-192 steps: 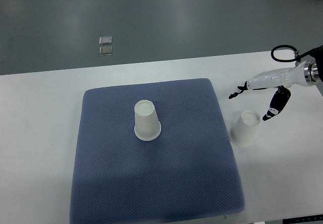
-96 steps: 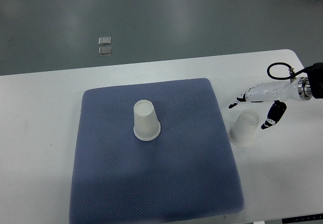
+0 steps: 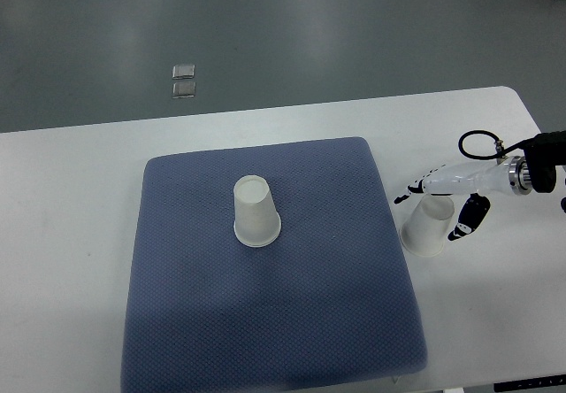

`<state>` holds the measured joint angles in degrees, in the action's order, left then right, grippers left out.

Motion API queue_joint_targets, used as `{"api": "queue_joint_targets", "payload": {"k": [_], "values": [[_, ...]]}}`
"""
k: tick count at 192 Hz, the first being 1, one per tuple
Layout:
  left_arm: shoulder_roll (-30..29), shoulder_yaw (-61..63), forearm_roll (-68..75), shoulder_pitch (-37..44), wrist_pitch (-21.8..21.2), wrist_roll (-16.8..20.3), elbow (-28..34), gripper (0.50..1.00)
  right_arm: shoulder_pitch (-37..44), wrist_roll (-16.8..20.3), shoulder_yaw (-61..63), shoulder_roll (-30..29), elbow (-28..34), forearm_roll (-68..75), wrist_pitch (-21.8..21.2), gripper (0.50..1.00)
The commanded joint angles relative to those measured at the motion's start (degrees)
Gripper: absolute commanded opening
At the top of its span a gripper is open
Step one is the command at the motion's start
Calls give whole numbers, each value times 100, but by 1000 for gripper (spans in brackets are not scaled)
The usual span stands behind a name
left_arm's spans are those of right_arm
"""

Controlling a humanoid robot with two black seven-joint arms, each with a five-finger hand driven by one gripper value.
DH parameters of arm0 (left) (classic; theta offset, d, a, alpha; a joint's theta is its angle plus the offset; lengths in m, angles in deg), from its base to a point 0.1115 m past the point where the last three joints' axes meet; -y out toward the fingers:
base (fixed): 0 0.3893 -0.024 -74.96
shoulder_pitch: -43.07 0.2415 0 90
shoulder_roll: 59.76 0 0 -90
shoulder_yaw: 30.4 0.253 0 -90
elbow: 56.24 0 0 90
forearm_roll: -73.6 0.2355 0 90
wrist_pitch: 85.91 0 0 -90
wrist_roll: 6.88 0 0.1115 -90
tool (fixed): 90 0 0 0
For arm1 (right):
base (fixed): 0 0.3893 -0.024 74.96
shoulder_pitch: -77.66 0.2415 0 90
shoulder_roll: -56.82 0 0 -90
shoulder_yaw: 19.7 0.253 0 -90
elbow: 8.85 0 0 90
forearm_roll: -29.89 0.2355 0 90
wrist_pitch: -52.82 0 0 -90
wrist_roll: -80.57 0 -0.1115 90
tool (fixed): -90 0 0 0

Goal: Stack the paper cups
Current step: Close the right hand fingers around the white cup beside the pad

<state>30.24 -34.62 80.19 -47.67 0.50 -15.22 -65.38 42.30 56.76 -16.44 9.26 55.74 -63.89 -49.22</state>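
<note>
Top view. The fingers (image 3: 416, 186) of the right hand (image 3: 439, 200) are spread, with dark tips; the upper ones reach over the top of the paper cup at right (image 3: 425, 228), and the thumb-side digit hangs just beside that cup's right flank, near the middle right of the frame. The digits bracket the cup's upper end but are not closed on it; whether any tip touches the cup wall cannot be told. The palm is white and lies above and to the right of the cup. Behind it a metal wrist ring and a dark forearm (image 3: 544, 154) run to the right edge of the frame, and a black cable loop (image 3: 475, 143) arches above the wrist.

The paper cup at right stands upside down, wide rim down, on the bare white table (image 3: 71, 234), just beside the right edge of the blue mat (image 3: 265, 322) and apart from it. It leans slightly in the picture, narrow base toward the upper right.

The second paper cup (image 3: 256, 213) also stands upside down, on the mat, a little above and left of the mat's centre, well apart from the first cup. The two cups are not stacked.

The mat covers the middle of the table. Beyond the table's far edge, in the upper left of the frame, two small clear squares (image 3: 184, 81) lie on the grey floor.
</note>
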Motion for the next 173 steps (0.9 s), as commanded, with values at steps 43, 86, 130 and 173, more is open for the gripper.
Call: {"api": "queue_joint_targets", "payload": {"k": [43,86,130,173], "values": [[0,0,0,-5,-1,-1,0,1000,-94,113,-1,-112,-167,-167,220,907],[0,0,0,-5,-1,-1,0,1000,-120,192,-1,-156,-211,-176,317,905],[0,0,0,-5,-1,-1,0,1000,-138,192,-10,-165,-193,-176,299,897],[0,0,0,-5,-1,-1,0,1000,-164,96,-71,-174,-140,-176,308,868]]}}
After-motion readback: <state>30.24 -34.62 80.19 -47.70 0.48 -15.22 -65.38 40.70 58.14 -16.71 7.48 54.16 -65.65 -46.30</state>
